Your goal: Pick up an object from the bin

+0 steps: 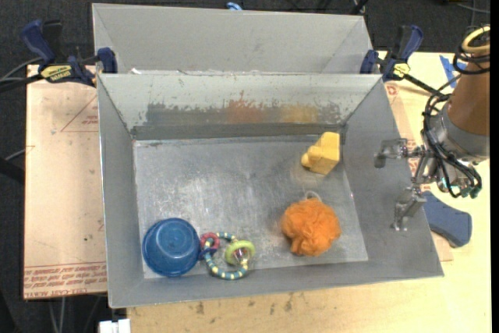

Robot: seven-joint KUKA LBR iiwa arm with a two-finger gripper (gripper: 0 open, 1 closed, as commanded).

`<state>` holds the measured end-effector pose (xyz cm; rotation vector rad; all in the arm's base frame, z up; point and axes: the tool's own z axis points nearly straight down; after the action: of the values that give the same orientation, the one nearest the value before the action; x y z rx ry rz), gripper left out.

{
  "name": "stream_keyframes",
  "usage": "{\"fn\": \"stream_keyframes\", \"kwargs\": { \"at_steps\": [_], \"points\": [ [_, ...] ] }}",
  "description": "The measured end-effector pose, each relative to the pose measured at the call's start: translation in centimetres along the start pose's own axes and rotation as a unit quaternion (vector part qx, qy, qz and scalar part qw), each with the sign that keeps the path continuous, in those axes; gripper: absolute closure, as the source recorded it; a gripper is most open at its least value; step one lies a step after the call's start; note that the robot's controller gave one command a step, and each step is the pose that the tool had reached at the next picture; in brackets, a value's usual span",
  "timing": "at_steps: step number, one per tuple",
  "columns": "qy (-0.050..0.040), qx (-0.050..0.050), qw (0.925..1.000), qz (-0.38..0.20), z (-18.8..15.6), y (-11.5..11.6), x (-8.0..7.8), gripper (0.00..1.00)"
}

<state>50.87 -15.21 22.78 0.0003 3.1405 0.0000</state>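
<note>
Claw point(392, 187) spread over sloped wall point(368, 168) — orange pouf point(310, 227) nearby, untouched

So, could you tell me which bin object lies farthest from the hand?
The round blue plastic cup, front-left corner; the others lie nearer the hand.

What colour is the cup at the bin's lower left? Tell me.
The cup is blue, in the camera view.

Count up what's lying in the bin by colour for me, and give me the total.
Blue: 1, cup
Orange: 1, pouf
Yellow: 1, block
Multicoloured: 1, bead ring
Total: 4
</note>
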Motion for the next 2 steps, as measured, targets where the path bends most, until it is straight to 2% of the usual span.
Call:
{"fn": "stream_keyframes", "kwargs": {
  "at_steps": [1, 2],
  "points": [
    [-0.0033, 0.001, 0.9998, -0.021, 4.8, 1.0, 0.9, 0.00],
    [-0.0015, 0.000, 0.9995, -0.030, 6.3, 1.3, 1.0, 0.00]
  ]
}}
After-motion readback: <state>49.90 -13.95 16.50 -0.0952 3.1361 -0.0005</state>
